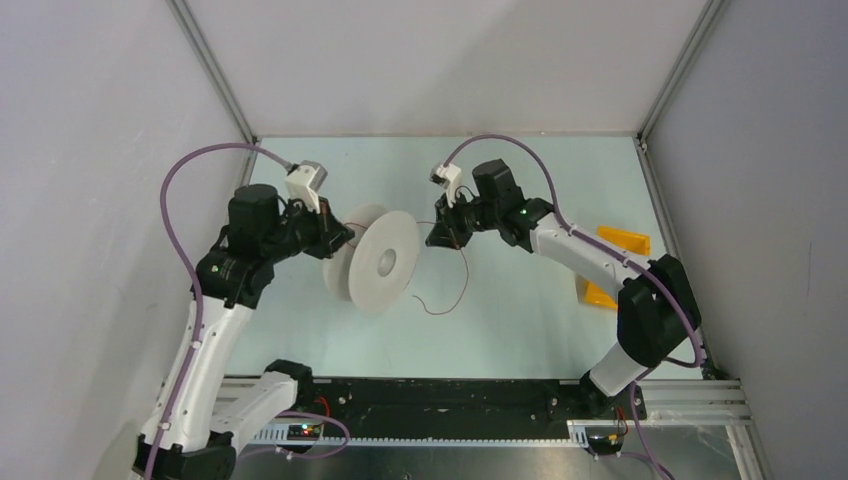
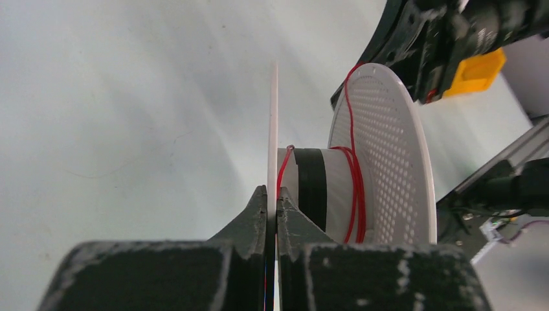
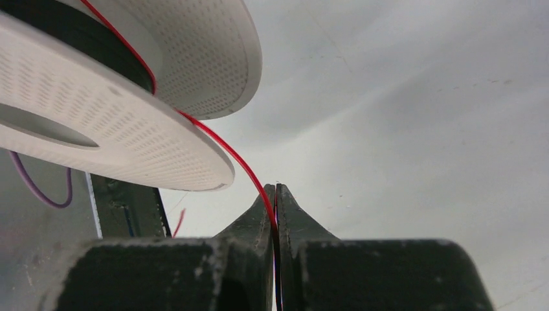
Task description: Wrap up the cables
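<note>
A white plastic spool (image 1: 378, 258) with two perforated flanges is held on edge above the table centre. My left gripper (image 1: 335, 235) is shut on the rim of its far flange (image 2: 273, 129). A thin red wire (image 2: 355, 188) has a few turns round the spool's core beside a black band. My right gripper (image 1: 447, 232), just right of the spool, is shut on the wire (image 3: 239, 165), which runs taut from the spool (image 3: 116, 123) into its jaws (image 3: 276, 194). The wire's loose tail (image 1: 450, 295) hangs in a curl down to the table.
A yellow open bin lies at the right of the table, behind my right arm. Grey enclosure walls stand close on the left, back and right. A black rail (image 1: 440, 400) runs along the near edge.
</note>
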Action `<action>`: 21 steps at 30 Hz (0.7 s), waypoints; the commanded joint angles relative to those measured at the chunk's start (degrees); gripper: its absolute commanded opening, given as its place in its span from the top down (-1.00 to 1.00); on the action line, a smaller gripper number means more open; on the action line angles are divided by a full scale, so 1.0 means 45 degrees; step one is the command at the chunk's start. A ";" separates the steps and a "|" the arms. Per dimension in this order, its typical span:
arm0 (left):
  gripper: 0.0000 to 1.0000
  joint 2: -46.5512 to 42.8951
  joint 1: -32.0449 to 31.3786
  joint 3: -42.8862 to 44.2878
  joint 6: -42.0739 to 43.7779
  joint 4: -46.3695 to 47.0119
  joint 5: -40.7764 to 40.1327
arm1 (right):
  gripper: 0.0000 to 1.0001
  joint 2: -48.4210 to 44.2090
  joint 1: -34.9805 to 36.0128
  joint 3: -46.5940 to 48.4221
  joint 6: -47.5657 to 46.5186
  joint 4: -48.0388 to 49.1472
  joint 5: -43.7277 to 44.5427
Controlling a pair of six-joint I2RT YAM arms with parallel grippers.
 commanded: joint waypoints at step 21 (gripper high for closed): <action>1.00 -0.0979 0.2208 -0.0434 -0.4086 0.3453 0.2896 | 0.76 -0.1739 -0.0693 -0.2745 0.2115 0.3567 -0.1148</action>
